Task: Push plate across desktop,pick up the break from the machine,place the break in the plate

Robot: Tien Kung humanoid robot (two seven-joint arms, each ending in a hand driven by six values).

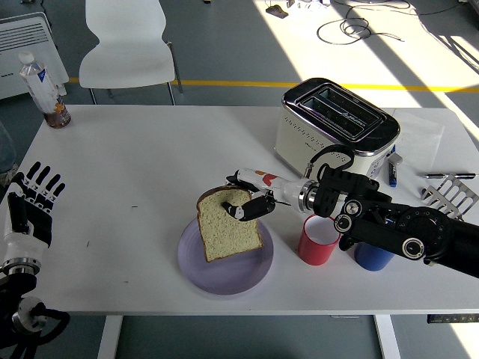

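A slice of bread point(227, 231) hangs tilted over the lilac plate point(249, 274), its lower edge at or just above the plate's surface. My right hand point(249, 197) is shut on the slice's top edge, the arm reaching in from the right over the mugs. The white toaster point(336, 127) stands behind at the right, its slots showing nothing in them. At the left edge of the table hovers my left hand point(31, 203), fingers spread and holding nothing.
A red mug point(317, 241) stands just right of the plate, with a blue mug point(370, 256) beyond it, partly hidden by my forearm. A bottle point(44, 87) is at the far left corner. A slotted metal spatula point(450, 194) and small items lie at the right. A white chair point(127, 46) stands behind the table.
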